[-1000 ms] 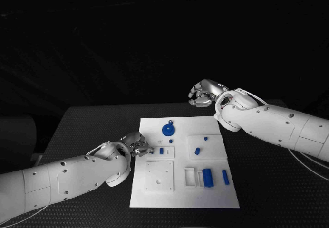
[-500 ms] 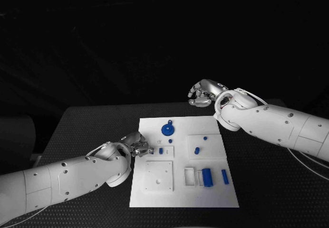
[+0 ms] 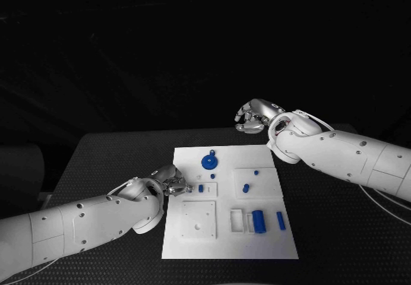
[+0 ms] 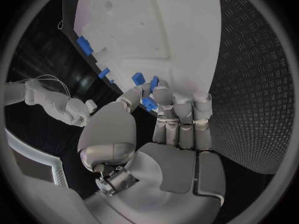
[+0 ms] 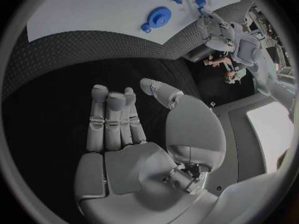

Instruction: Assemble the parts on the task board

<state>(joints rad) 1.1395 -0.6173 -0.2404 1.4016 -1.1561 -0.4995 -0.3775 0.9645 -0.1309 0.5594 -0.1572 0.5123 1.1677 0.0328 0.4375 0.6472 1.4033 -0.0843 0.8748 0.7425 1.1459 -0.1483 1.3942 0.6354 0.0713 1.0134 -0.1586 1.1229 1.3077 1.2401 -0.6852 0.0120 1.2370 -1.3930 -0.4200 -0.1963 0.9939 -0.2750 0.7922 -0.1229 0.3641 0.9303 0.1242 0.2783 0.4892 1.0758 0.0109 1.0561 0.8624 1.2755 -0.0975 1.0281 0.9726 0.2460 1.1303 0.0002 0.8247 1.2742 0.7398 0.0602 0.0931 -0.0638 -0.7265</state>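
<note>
On my left, the left arm runs in low across the black table, and the left hand sits at the near left edge of the task board. In the left wrist view its fingers reach forward together while the thumb closes toward them, and a small blue part sits pinched at the fingertips, so I read this hand as gripping that part. Just beyond those fingertips, on the board, I see a short blue peg standing in a small raised white block. Further out from the hand, toward the far end of the board, lies the blue gear. Off to the hand's right, a small blue piece lies on a raised square plate, and nearer me a blue block and a slim blue bar lie side by side.

Moving right, the right arm comes in high, and the right hand hangs beyond the far right corner of the board, over the table's back edge, well apart from every part. The right wrist view shows its fingers straight and close together, the thumb apart, nothing in the palm: I count it as empty and unclenched. Past those fingertips I see the textured table surface, then the white board with the gear on it. The room behind is dark
</note>
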